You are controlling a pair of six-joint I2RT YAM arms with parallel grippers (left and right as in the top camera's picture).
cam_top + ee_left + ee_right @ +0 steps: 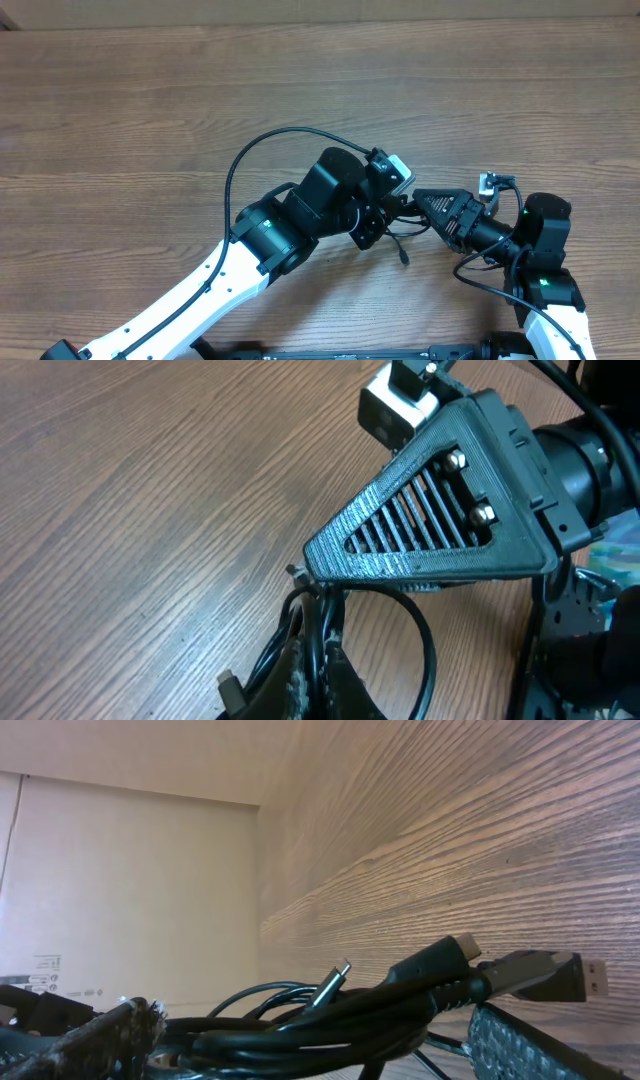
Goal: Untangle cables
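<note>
The cables [398, 236] are thin black cords bunched between the two grippers, with one plug end [404, 258] trailing toward the front. My left gripper [386, 220] is shut on a strand of them. In the left wrist view its fingertips [298, 660] pinch the cord, and a loop [428, 650] and a small plug [228, 684] lie beside them. My right gripper [425, 210] faces the left one, wide open. In the right wrist view the cable bundle [330, 1020] lies between its fingers [520, 1045], with metal-tipped plugs [340, 970] sticking up.
The right gripper's slotted black finger [430, 510] is just beside my left fingertips. A thicker robot cable [262, 150] arcs off the left arm. The wooden table [150, 90] stretches to the back and left, and a pale wall [130, 890] stands beyond it.
</note>
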